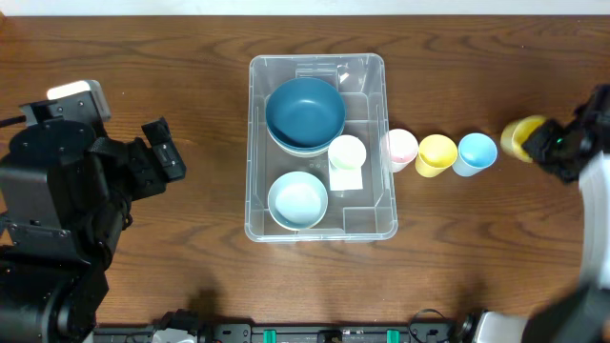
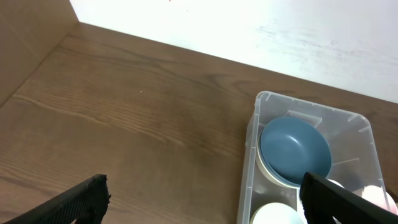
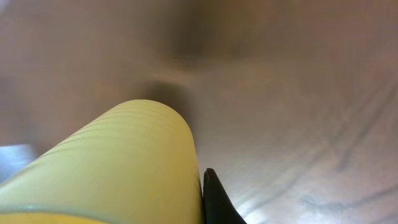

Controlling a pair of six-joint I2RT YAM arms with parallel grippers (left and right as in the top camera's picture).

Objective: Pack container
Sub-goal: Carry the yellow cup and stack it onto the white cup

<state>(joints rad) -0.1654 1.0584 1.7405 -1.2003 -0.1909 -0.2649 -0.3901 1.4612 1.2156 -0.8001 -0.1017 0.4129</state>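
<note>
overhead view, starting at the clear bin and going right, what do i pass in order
container → pink cup → yellow cup → blue cup → second yellow cup → right gripper, its fingers shut on that last cup

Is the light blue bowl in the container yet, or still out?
In: the light blue bowl sits within the container walls, at its near end.
</note>
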